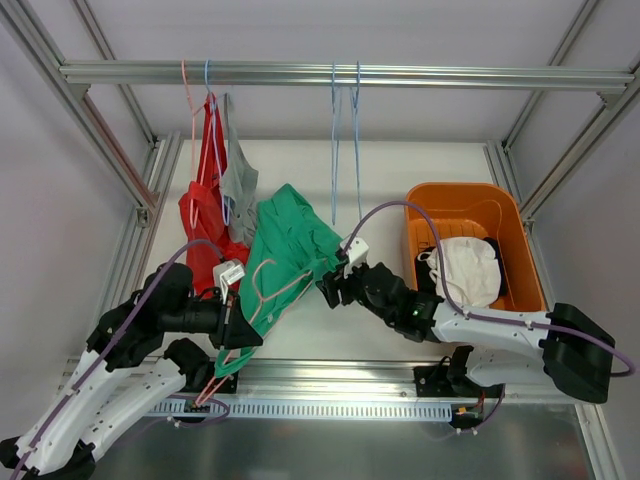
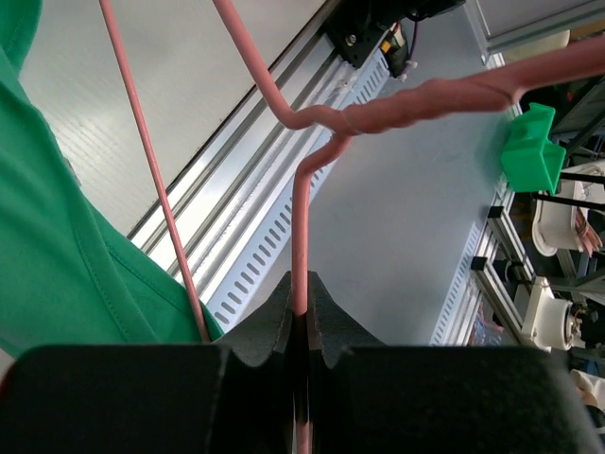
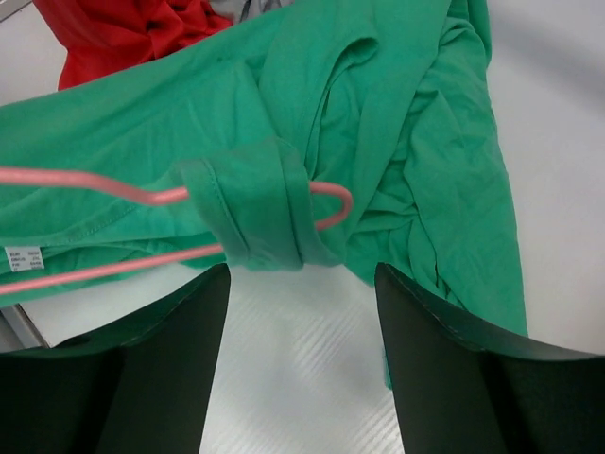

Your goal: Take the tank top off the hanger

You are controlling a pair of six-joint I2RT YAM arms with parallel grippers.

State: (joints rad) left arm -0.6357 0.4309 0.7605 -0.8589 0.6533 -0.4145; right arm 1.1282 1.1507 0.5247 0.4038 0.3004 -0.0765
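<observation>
1. The bench (image 1: 420,170) lies under the pink wire hanger (image 2: 301,218).
2. The green tank top (image 1: 290,245) drapes over that hanger, one strap (image 3: 274,203) looped round its end.
3. The left claw (image 2: 301,303) is clamped tight on the hanger's wire below the twist, likely to steady it.
4. The right claw (image 3: 302,312) stands wide and empty just short of the hanger's end, seemingly lined up on the strap.
5. A white label (image 3: 24,257) sits between the hanger's wires, its print too small to read.

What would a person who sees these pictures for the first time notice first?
The bright green tank top in the middle, draped over a pink hanger whose wire the left gripper clamps. The right gripper stands open just before the strap looped over the hanger's end.
</observation>
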